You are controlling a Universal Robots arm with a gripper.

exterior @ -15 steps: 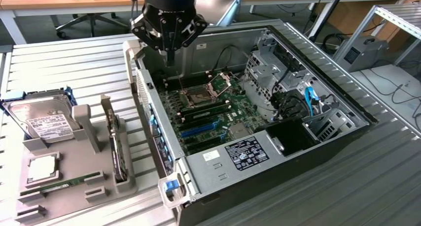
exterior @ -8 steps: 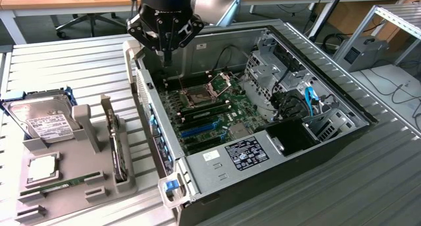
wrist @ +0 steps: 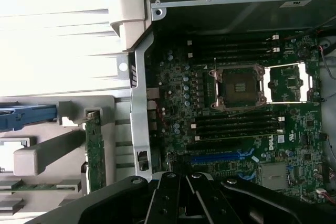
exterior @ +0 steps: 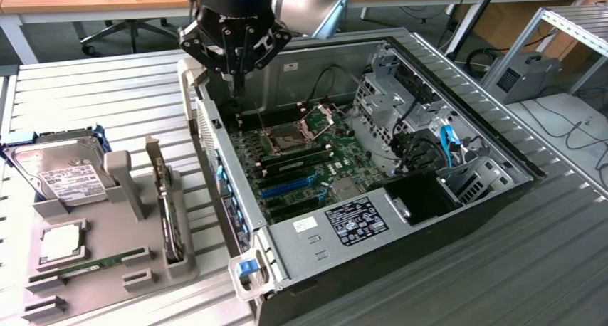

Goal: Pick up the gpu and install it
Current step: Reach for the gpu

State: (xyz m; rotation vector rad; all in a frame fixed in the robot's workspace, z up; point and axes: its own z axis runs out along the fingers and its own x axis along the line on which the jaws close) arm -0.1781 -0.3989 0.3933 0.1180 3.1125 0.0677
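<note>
The gpu [exterior: 170, 213] stands on edge in a slot of the grey parts holder [exterior: 114, 283], at the exterior view's left of the open computer case [exterior: 380, 219]. In the wrist view the gpu [wrist: 93, 150] shows as a thin green card edge beside the case wall. My gripper [exterior: 236, 75] hangs above the case's rear side, well away from the gpu, shut with nothing between its fingers. Its black fingers [wrist: 167, 195] meet over the motherboard [wrist: 236, 129], near the blue expansion slot [wrist: 220, 157].
The holder also carries a silver hard drive [exterior: 60, 178], a square processor [exterior: 62, 240] and a narrow memory stick [exterior: 95, 263]. Inside the case are the open processor socket [exterior: 285, 137], drive cages [exterior: 389, 98] and cables. A slatted metal table [exterior: 95, 98] surrounds it all.
</note>
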